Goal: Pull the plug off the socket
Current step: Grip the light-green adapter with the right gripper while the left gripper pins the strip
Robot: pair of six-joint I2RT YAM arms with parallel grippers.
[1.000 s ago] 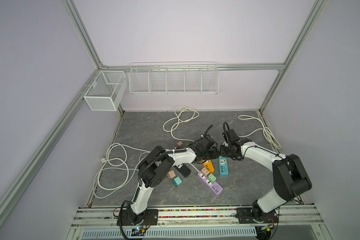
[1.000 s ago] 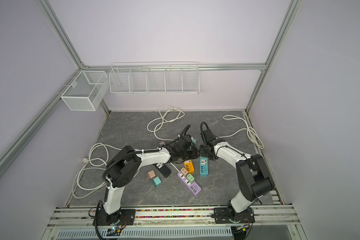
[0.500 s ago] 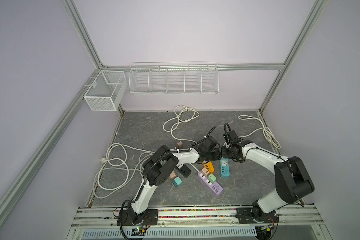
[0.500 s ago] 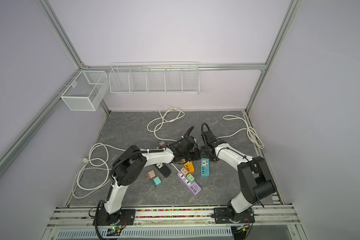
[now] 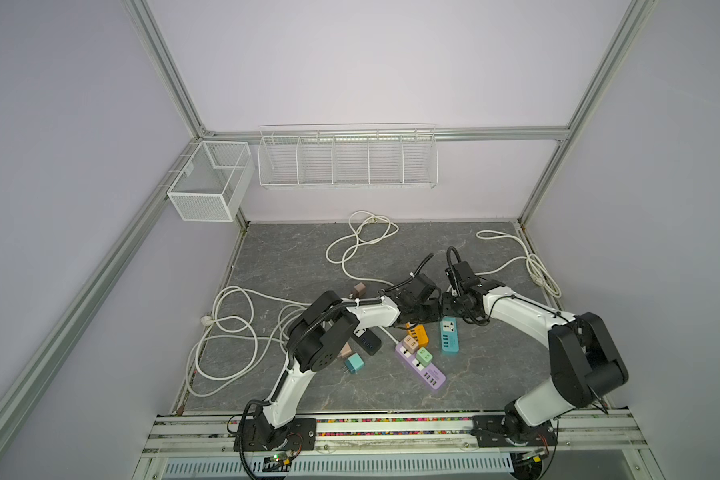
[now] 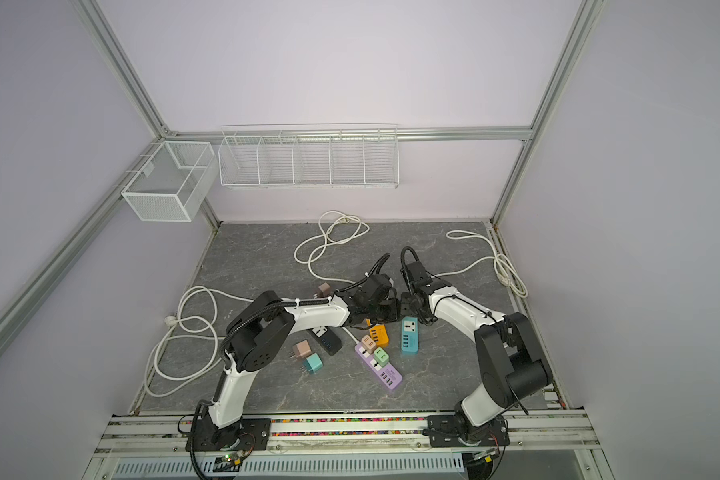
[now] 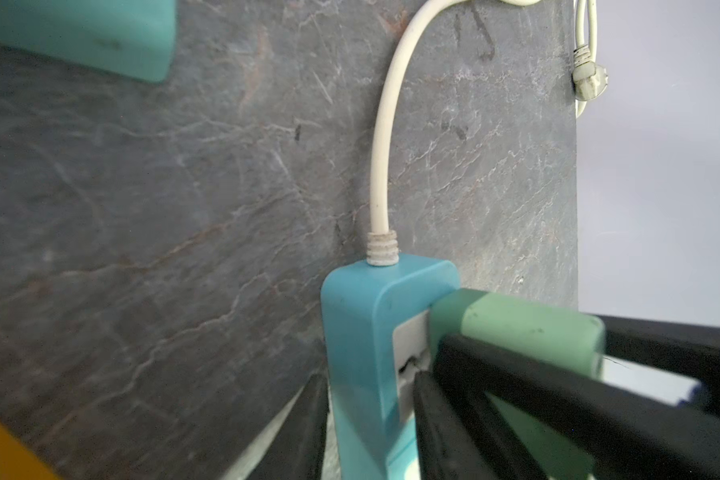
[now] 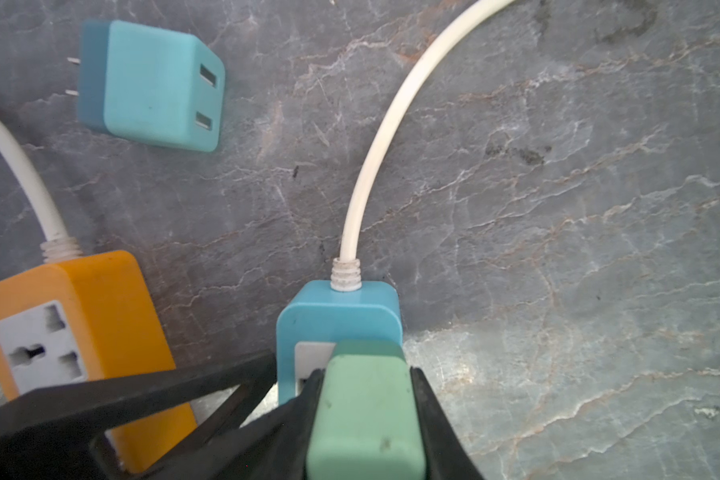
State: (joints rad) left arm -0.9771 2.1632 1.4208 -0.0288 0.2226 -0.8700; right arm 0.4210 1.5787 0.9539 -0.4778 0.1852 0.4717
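A green plug [image 8: 366, 411] sits in the cable end of the blue socket strip [image 8: 337, 316]. My right gripper [image 8: 366, 374] is shut on the plug, one black finger on each of its sides. In the left wrist view my left gripper [image 7: 371, 432] clamps the blue socket strip [image 7: 358, 353] across its body, just beside the green plug [image 7: 528, 332]. In both top views the left gripper [image 5: 431, 319] and right gripper [image 5: 447, 311] meet over the far end of the blue socket strip [image 5: 449, 338], and the plug is hidden under them.
An orange strip [image 8: 80, 332] lies close beside the blue one, and a loose teal adapter [image 8: 154, 87] lies beyond it. A purple strip [image 5: 420, 365] with two adapters, a black strip [image 5: 366, 343] and white cables [image 5: 233, 332] lie on the grey floor. Wire baskets [image 5: 346, 158] hang on the back wall.
The left gripper has moved forward and to the right onto the blue socket strip and narrowed around it. The right gripper has stayed shut on the green plug.
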